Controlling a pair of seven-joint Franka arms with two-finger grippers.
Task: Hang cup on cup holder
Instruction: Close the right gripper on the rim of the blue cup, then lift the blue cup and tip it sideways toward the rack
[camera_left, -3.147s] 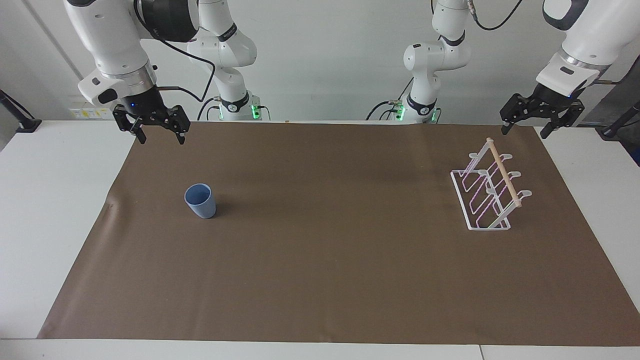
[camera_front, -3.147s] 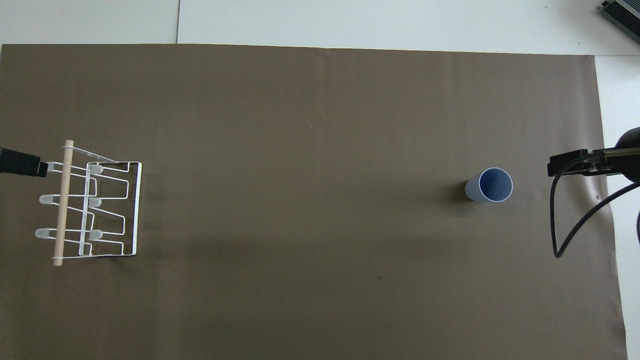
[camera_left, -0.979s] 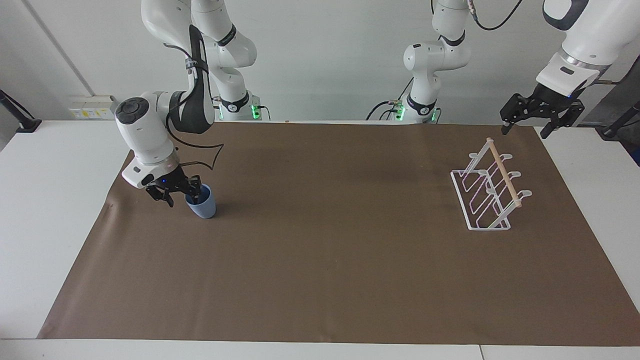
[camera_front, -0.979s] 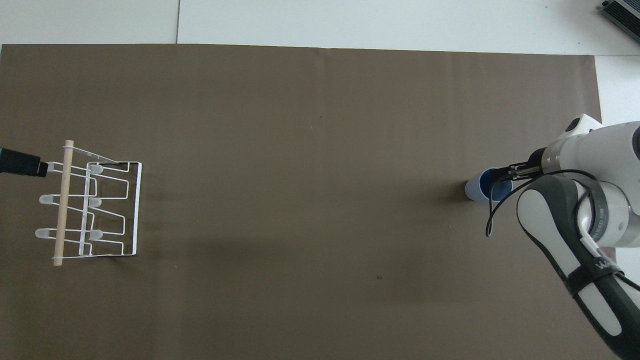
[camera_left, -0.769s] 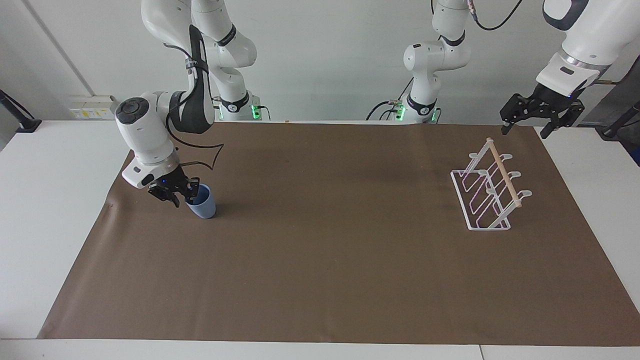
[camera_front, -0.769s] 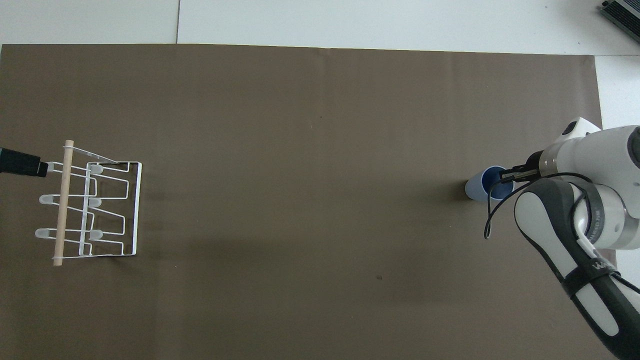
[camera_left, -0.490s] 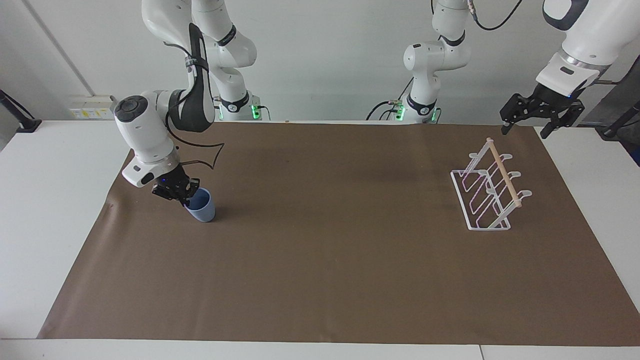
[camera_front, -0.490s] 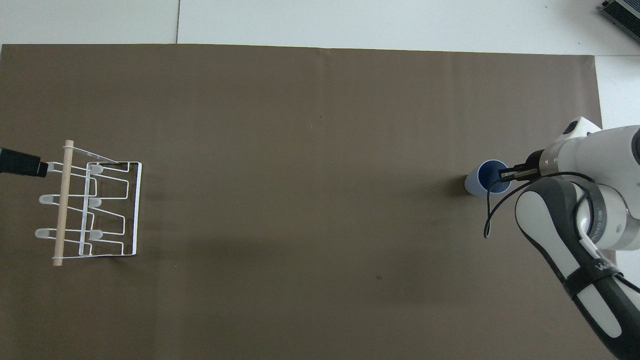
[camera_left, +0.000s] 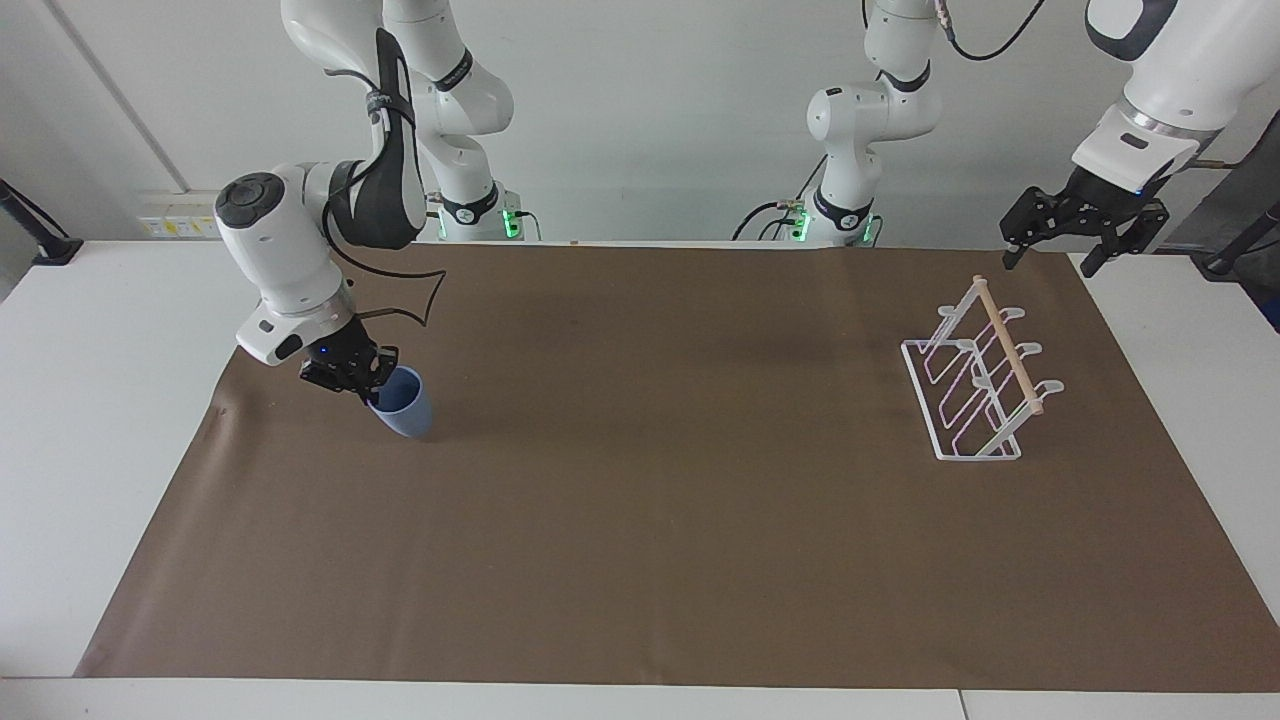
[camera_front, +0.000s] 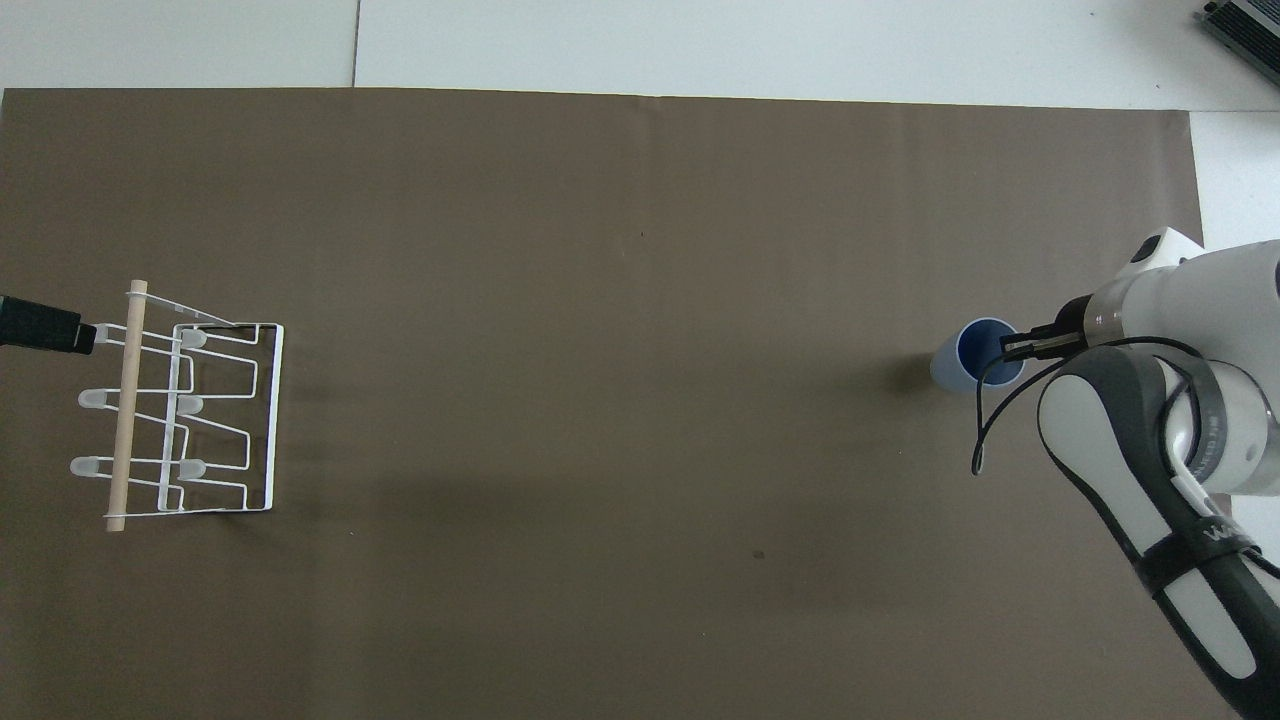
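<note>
The light-blue cup (camera_left: 408, 408) is at the right arm's end of the brown mat, upright with its open rim up. My right gripper (camera_left: 374, 388) is shut on the cup's rim, one finger inside it; in the overhead view the gripper (camera_front: 1010, 347) covers the rim of the cup (camera_front: 958, 362). The white wire cup holder (camera_left: 975, 388) with its wooden dowel stands at the left arm's end, also seen from overhead (camera_front: 185, 405). My left gripper (camera_left: 1047, 262) waits open in the air beside the holder; only its tip (camera_front: 45, 330) shows from overhead.
A brown mat (camera_left: 650, 520) covers most of the white table (camera_left: 90, 420). The two arm bases stand at the robots' edge of the table. A black cable hangs from the right wrist next to the cup.
The right arm came down from its raised rest pose to the cup and its fingers closed on the rim. In the last half second the cup shifted slightly. The left arm stayed still.
</note>
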